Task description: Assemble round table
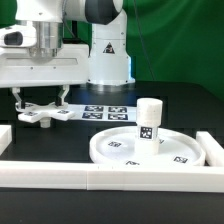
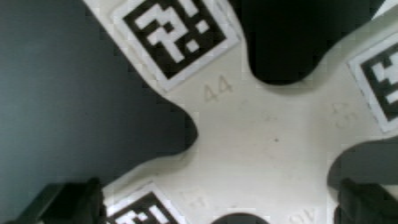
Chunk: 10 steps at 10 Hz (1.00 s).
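The flat white cross-shaped piece [image 1: 45,114] with square tags lies on the dark table at the exterior view's left. My gripper [image 1: 42,103] is right over it, open, one finger on each side of the piece. In the wrist view the cross-shaped piece [image 2: 231,120] fills the frame, and the dark fingertips [image 2: 71,200] stand at its two edges; I cannot tell whether they touch it. My gripper [image 2: 217,200] holds nothing. The large rimmed round disc [image 1: 120,150] lies at the right, with the short thick cylinder leg [image 1: 150,120] upright on it.
The marker board [image 1: 106,110] lies flat between the cross-shaped piece and the disc. Long white border rails run along the front [image 1: 100,178], the left [image 1: 5,138] and the right [image 1: 212,148]. The robot base [image 1: 108,60] stands behind.
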{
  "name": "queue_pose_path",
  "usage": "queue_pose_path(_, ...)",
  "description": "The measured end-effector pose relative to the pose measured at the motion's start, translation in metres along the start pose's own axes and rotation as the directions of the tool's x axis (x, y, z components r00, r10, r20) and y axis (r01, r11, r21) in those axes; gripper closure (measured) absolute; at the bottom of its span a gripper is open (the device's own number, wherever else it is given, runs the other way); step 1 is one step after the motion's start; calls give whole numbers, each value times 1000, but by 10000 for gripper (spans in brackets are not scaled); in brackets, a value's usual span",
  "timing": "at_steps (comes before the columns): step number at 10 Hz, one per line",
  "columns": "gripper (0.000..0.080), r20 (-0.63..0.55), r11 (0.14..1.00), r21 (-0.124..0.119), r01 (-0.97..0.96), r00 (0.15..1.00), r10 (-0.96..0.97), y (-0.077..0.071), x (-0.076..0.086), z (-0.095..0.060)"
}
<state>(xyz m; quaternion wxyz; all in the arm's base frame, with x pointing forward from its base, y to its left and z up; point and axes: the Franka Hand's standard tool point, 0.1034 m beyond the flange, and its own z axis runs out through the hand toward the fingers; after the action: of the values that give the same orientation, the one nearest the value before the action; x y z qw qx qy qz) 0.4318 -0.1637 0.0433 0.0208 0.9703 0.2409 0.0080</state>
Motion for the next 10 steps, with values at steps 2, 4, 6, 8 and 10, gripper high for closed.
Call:
queue_pose_path(2,150,9,999,9,-38,999,38,-4,0,1)
queue_pose_path(4,150,20,998,22,-54,998,54,-10,1,2)
queue_pose_path(6,150,24,999,25,-46,999,45,-14,-3,5)
queue_pose_path(8,150,22,999,21,-41,999,41,-13,-8,7)
queue_pose_path(10,150,23,999,22,-35,999,35,-11,-10,7)
